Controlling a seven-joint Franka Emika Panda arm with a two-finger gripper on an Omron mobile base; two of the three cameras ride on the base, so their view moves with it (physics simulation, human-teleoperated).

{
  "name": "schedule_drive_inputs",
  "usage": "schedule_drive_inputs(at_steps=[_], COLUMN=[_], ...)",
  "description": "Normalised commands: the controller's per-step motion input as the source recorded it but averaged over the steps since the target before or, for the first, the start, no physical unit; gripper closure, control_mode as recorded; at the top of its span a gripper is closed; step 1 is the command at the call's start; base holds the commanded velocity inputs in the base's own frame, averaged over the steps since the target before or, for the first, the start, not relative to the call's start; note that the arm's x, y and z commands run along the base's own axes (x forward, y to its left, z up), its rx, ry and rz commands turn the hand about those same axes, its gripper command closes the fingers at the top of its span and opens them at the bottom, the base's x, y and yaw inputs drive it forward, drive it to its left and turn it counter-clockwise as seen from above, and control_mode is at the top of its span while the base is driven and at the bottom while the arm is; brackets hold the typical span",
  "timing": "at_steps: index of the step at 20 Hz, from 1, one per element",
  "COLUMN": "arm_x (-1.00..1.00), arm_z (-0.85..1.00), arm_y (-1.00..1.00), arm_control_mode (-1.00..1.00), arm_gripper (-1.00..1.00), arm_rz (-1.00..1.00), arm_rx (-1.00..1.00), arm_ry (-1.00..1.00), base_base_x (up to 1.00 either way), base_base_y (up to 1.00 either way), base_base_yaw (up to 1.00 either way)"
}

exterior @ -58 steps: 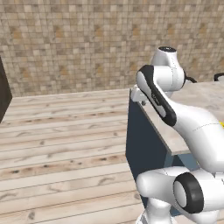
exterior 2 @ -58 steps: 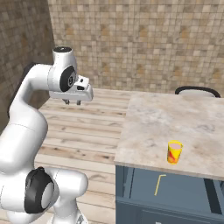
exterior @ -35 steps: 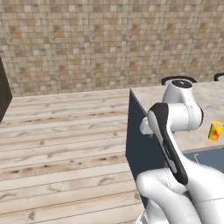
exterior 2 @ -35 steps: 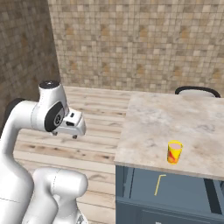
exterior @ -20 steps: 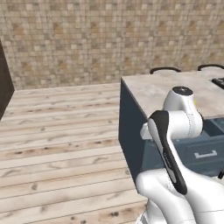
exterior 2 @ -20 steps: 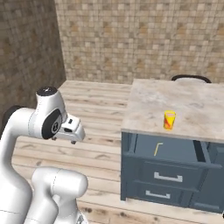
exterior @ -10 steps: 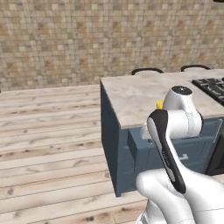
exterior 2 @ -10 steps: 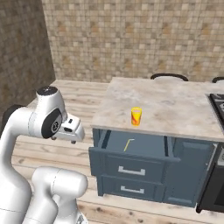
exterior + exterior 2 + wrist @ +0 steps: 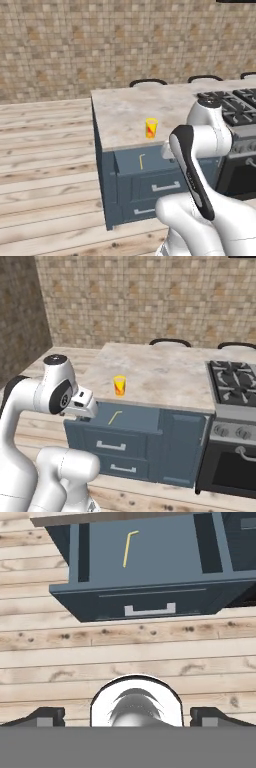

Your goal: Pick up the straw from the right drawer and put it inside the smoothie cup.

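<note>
Progress was slight at this point, by my judgement: the right drawer (image 9: 145,567) stood pulled open, so the straw could be reached, but nothing had been lifted. One straw (image 9: 129,548) lay flat on the drawer's floor, near the top of the hand view and a little left of centre; in the left base view the straw (image 9: 141,161) sat just below and slightly right of the middle, and in the right base view the straw (image 9: 115,417) lay left of centre. One smoothie cup (image 9: 151,128) stood upright on the counter (image 9: 125,112) just behind the drawer, near the centre of the left base view, and upper left of centre in the right base view (image 9: 119,385); nothing was in it that I could see. The gripper (image 9: 128,715) sat at the bottom edge of the hand view with its fingers spread wide and nothing between them, well apart from the drawer, over bare wooden floor (image 9: 125,657). Left to do: reach the drawer, grasp the straw, carry it up and stand it in the cup. I counted one open drawer, one lower drawer front (image 9: 114,468), one straw, one cup.
</note>
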Motion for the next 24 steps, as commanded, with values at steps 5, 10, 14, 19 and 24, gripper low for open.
schedule_drive_inputs(at_steps=[5, 10, 14, 19, 24], arm_x=[0.0, 0.01, 0.38, 0.61, 0.71], arm_z=[0.0, -0.01, 0.0, -0.15, -0.43], arm_y=[0.0, 0.0, 0.0, 0.0, 0.0], arm_control_mode=[1.0, -1.0, -1.0, -1.0, -1.0], arm_gripper=[-1.0, -1.0, -1.0, -1.0, -1.0], arm_rz=[0.0, 0.0, 0.0, -0.01, 0.0], arm_rx=[0.0, 0.0, 0.0, 0.0, 0.0], arm_ry=[0.0, 0.0, 0.0, 0.0, 0.04], base_base_x=[-0.18, -0.08, 0.0, 0.0, 0.0], base_base_y=[-0.2, -0.01, 0.0, 0.0, 0.0], base_base_yaw=[0.0, 0.0, 0.0, 0.0, 0.0])
